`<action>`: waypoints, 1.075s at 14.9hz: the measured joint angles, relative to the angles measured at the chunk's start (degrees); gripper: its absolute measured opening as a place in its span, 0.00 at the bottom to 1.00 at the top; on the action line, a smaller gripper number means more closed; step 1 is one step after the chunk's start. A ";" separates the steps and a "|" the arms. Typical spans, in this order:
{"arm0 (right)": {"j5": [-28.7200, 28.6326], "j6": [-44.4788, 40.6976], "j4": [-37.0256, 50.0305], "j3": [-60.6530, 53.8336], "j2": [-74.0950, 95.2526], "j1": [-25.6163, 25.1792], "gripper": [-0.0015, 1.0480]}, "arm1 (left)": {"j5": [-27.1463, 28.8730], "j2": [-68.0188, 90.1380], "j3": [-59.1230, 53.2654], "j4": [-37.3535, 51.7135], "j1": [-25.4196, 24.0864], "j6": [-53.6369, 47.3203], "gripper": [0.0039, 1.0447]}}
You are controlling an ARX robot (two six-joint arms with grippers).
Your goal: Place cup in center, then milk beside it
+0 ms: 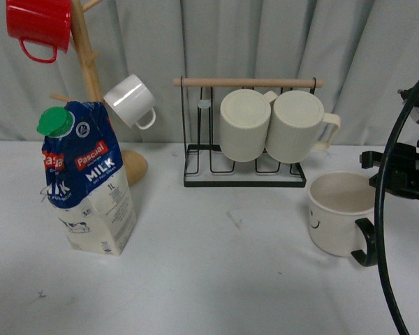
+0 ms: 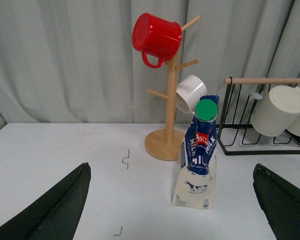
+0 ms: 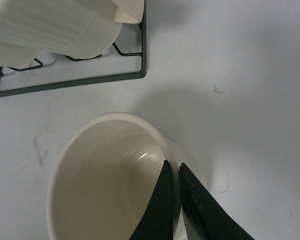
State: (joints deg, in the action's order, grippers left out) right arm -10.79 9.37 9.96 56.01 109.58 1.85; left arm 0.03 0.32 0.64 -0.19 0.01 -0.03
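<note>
In the front view the large cream cup with a black handle and a drawn smiley face (image 1: 339,209) stands upright on the white tabletop (image 1: 216,279), in front of the right end of the black wire mug rack with a wooden bar (image 1: 248,82). The centre spot lies leftward of it, in front of the rack's middle. The right arm's black hardware (image 1: 401,167) hangs right over the cup's far rim, so that arm is plainly the nearer one. The blue-and-cream Pascual milk carton with a green cap (image 1: 91,181) stands well off to the rack's left, long axis upright, top crumpled. In the left wrist view the left hand (image 2: 171,170) is spread wide and holds nothing, pointing level at the milk carton some way ahead. In the right wrist view the right hand (image 3: 173,169) comes down steeply, fingers pressed together on the cup's wall, one inside and one outside the rim.
</note>
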 joint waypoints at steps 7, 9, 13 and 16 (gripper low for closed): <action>-1.27 0.76 0.04 -0.68 -1.51 1.22 0.03 | 0.00 0.00 0.00 -0.02 0.00 0.00 0.94; -2.21 1.88 1.05 -1.46 -2.21 1.99 0.03 | 0.00 0.00 0.00 0.00 0.00 0.00 0.94; -3.50 7.19 7.15 -3.06 -3.23 5.86 0.03 | 0.00 0.00 0.00 -0.02 0.00 0.00 0.94; -1.66 10.08 10.27 -3.54 -1.92 8.83 0.03 | 0.00 0.00 0.00 0.00 0.00 0.00 0.94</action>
State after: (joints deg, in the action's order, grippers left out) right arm -12.45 19.44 20.23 52.47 107.66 10.68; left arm 0.03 0.32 0.64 -0.19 0.01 -0.03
